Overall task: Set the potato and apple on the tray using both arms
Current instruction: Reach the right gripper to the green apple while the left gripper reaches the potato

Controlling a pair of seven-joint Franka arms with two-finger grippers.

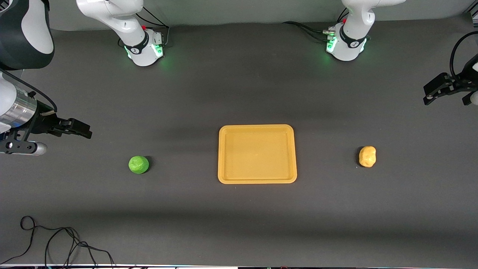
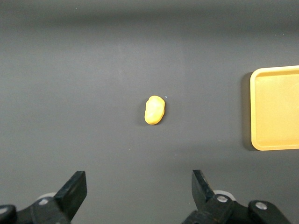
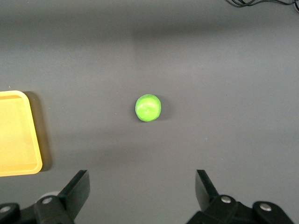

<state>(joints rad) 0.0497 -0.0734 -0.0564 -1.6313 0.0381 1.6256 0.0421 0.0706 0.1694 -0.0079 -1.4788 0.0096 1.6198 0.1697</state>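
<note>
1. Left gripper [image 1: 435, 91] hangs with fingers spread wide above the table's left-arm end.
2. Right gripper [image 1: 80, 129] hangs equally wide above the right-arm end.
3. Potato [image 1: 367, 156] and apple [image 1: 138, 164] lie on the table, well apart, the tray [image 1: 257, 181] between them.

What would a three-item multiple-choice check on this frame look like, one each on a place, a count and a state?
1. Where does the potato lie?
A. On the tray
B. On the table toward the left arm's end
C. Against the apple

2. How many items are on the tray?
A. None
B. One
C. Two

3. How do the pincers stand?
A. Both shut on fruit
B. Both open
C. One open, one shut

Answers: 1 B, it sits on bare tabletop apart from the tray. 2 A, the apple and potato are both off it. 3 B, the left pincer and right pincer each show fingers spread, holding nothing.
</note>
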